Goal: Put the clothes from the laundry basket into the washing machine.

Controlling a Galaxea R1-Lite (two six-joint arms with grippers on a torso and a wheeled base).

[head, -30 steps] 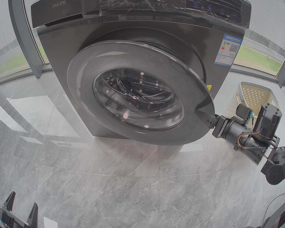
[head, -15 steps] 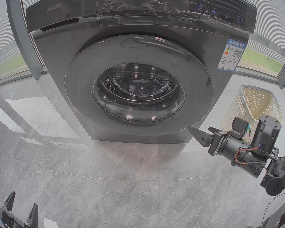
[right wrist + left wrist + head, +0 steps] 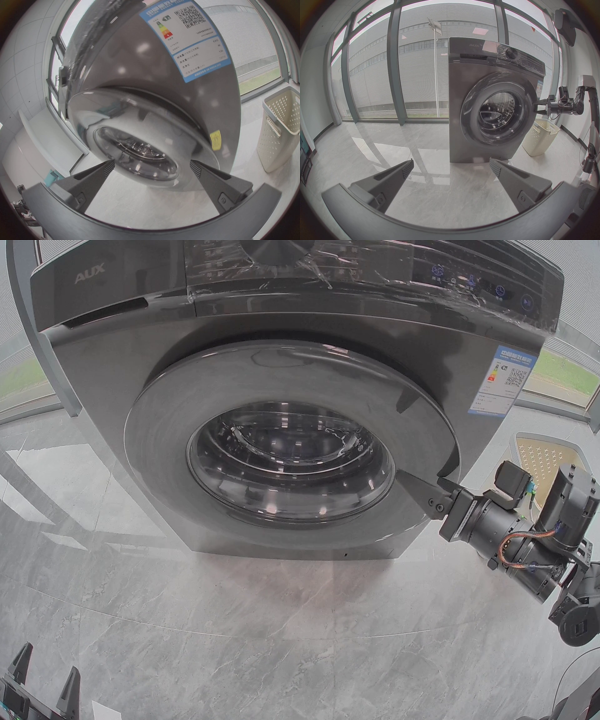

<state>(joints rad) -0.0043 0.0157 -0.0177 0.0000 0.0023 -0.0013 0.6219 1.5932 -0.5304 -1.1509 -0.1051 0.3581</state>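
- The right claw [image 3: 420,477] is hanging in the air with its two fingers spread wide, gripping nothing.
- At that claw's fingertips, the round door [image 3: 156,446] of the washing machine [image 3: 112,352] is lying shut against the machine's front. The tips are sitting just beside the door's outer rim, and I cannot tell whether they are touching it.
- Ahead of the right claw, past the rim, the door's glass window [image 3: 290,462] is showing the steel drum behind it.
- Above the right claw, a blue-edged label [image 3: 503,380] is sticking to the machine's front. A small yellow sticker [image 3: 215,140] is sitting nearer the claw, just past the door's rim.
- Behind the right claw, beyond its wrist, the cream laundry basket [image 3: 542,462] is standing upright on the floor. It is just beside the machine's corner and apart from the claw.
- The left claw [image 3: 50,659] is hanging low, well apart from the right claw, with its fingers also spread wide and nothing in them.
- Far ahead of the left claw, across the grey marble floor [image 3: 425,150], the machine is facing it with the basket standing beside it.
- Beyond the machine, farther still from the left claw, tall windows [image 3: 418,62] are lining the room.
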